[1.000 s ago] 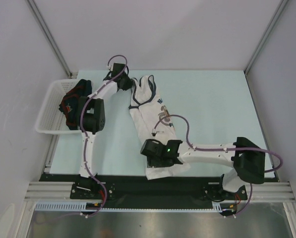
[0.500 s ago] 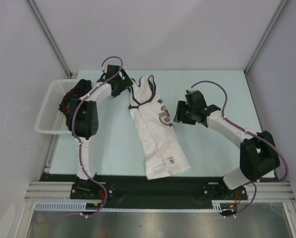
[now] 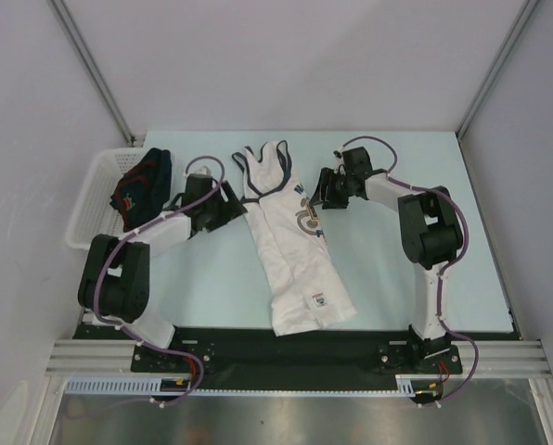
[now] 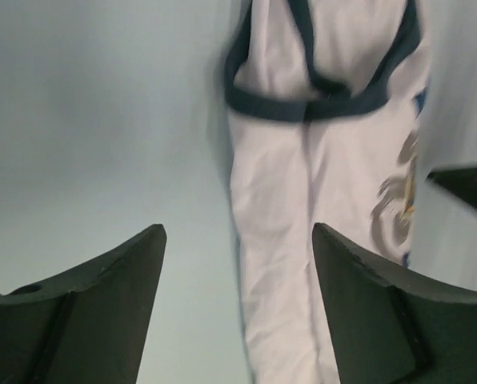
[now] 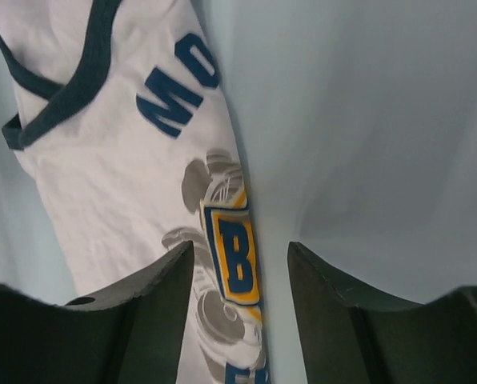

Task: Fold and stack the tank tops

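Just left of the white top (image 3: 290, 250), the left gripper (image 4: 237, 240) hangs wide open and empty, its gap framing the cloth's left edge below the dark-trimmed straps. Across the top, the right gripper (image 5: 240, 252) is also spread and holds nothing; it sits over the right edge by the yellow-blue print, and contact cannot be told. The white top lies flat, long and narrow at mid-table (image 3: 212, 278), straps far and hem near, slanting right toward the near edge. The navy top (image 3: 142, 185) lies bunched in a white basket (image 3: 82, 218) at the far left.
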`<state>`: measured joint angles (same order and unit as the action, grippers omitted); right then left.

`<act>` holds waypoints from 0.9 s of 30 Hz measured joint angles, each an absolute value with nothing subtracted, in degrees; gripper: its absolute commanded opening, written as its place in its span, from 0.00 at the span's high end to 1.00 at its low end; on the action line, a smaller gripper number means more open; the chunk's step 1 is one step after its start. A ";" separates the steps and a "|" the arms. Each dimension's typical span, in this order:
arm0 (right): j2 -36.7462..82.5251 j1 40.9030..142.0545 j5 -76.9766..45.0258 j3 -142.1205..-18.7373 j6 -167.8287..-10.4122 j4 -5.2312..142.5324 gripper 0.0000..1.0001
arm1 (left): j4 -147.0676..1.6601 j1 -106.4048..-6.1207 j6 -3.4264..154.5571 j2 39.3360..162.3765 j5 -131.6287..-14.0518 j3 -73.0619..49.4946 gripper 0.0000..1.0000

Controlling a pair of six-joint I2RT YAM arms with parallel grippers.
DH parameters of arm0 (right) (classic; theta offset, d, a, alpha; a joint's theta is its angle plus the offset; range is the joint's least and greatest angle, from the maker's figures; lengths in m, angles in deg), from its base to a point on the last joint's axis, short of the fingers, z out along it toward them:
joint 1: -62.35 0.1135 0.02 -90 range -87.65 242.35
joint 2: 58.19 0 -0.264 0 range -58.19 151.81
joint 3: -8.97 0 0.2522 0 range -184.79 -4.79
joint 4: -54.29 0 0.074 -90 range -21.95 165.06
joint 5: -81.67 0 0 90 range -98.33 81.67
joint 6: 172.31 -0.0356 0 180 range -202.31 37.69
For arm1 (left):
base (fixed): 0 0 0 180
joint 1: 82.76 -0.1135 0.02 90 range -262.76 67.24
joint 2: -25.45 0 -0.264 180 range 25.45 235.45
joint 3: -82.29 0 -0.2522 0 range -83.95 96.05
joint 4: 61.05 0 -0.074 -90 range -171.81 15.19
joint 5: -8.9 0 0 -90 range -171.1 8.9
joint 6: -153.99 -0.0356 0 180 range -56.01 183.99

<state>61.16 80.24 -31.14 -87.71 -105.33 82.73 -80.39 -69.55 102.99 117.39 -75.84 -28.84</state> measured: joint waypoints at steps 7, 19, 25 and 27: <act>68.04 78.58 -34.92 -95.03 -105.94 81.27 0.42 | -76.98 -64.33 103.12 118.72 -73.03 -36.93 0.29; 72.70 80.90 -35.40 -101.37 -105.73 81.09 0.53 | -72.83 -64.28 103.51 130.31 -73.51 -26.52 0.43; 74.64 82.43 -32.56 -104.58 -105.44 83.45 0.89 | -74.32 -65.77 103.84 134.70 -75.15 -21.87 0.80; 75.23 82.54 -32.30 -104.95 -105.46 84.04 1.00 | -75.36 -66.31 103.43 136.58 -75.15 -19.70 0.98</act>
